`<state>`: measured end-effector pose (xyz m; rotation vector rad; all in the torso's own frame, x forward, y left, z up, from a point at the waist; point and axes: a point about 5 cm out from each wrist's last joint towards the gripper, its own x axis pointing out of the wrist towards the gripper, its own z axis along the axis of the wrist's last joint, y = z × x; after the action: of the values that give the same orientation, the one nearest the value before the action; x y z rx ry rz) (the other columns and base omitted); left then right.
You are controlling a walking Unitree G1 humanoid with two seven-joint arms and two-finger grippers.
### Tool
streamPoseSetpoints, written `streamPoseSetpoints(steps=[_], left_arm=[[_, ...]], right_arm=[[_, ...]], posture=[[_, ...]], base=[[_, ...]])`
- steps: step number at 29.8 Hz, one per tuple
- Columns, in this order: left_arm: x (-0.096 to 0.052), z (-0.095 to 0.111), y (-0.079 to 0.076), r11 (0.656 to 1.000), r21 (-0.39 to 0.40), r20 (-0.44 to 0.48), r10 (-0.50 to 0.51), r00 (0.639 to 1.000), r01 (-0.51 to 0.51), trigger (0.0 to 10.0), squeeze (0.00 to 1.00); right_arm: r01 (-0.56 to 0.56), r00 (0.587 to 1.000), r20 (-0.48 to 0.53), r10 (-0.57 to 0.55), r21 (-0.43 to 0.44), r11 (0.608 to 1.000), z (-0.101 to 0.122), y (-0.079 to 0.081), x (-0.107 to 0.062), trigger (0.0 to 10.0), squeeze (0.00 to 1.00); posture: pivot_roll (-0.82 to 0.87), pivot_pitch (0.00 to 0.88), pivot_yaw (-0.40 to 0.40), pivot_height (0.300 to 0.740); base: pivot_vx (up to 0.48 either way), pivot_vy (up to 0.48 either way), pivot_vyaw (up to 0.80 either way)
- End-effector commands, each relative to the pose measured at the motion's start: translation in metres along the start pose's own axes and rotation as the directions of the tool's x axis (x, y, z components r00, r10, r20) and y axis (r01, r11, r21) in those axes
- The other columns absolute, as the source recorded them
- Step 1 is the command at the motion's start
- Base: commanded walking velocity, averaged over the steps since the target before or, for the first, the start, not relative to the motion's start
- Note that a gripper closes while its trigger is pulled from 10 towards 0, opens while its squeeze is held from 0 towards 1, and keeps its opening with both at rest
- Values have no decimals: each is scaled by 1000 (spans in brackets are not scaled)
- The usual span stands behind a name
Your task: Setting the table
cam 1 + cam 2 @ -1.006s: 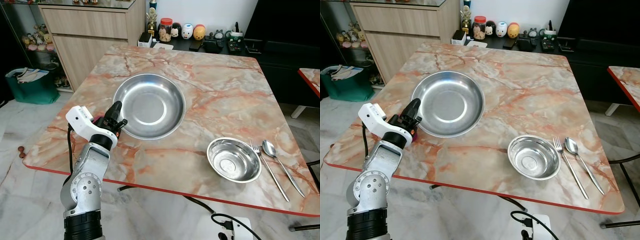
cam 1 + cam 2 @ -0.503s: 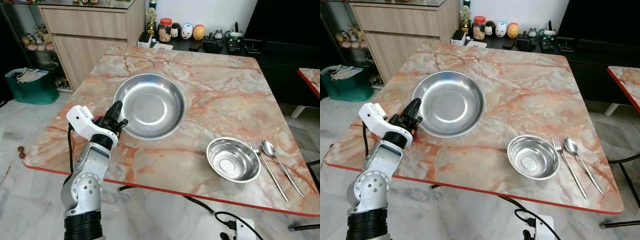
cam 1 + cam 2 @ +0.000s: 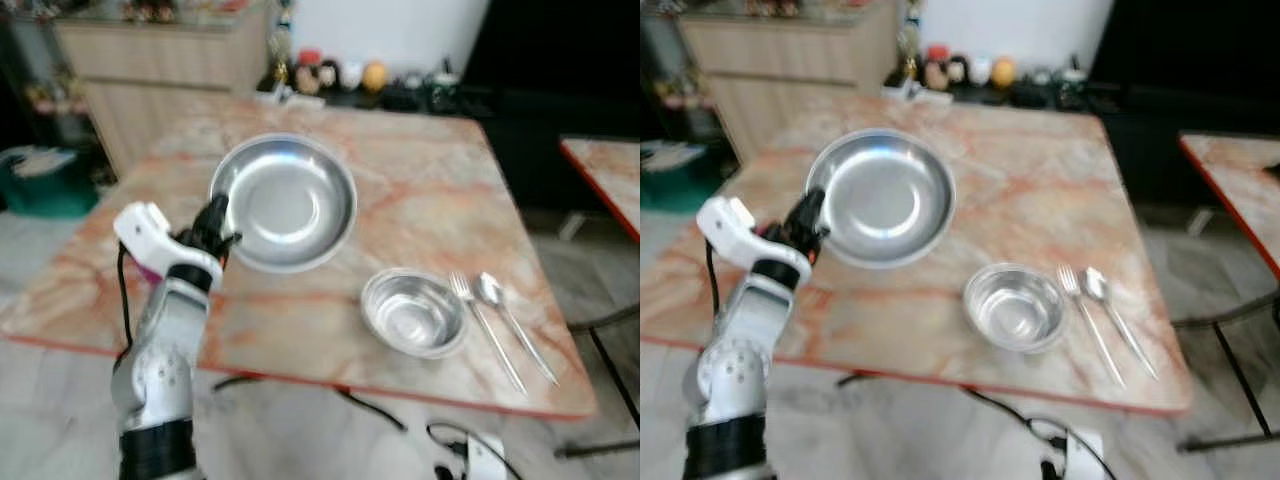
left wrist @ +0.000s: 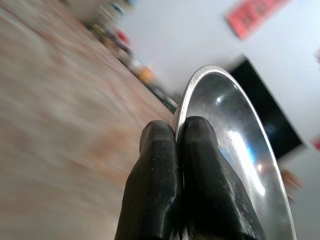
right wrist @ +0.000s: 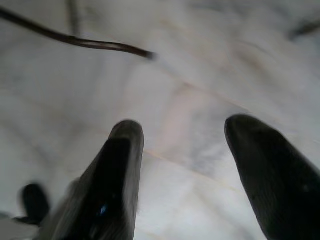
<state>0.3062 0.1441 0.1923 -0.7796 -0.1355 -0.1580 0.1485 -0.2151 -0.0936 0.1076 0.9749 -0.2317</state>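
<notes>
Left wrist view shows the left pincer (image 4: 175, 150) clenched on the rim of the large steel plate (image 3: 285, 200), held above the marble tabletop (image 3: 420, 200). Right pincer (image 5: 192, 150) hangs released over the floor (image 5: 190, 90).

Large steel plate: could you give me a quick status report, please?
Left claw shut on large round steel plate rim. Right claw open, over floor. Small steel bowl near right.

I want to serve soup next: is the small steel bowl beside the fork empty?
Empty. The small bowl sits upright on the table, and its shiny bare bottom shows despite the blur.
</notes>
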Motion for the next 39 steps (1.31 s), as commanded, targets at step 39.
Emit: streamPoseSetpoints(steps=[39], left_arm=[[6,3,-10,997,63,9,-45,999,44,10000,0]], right_arm=[[-20,1000,10,21,-69,997,5,3,1,10000,0]], posture=[[118,0,-60,740]], base=[[0,-354,-19]])
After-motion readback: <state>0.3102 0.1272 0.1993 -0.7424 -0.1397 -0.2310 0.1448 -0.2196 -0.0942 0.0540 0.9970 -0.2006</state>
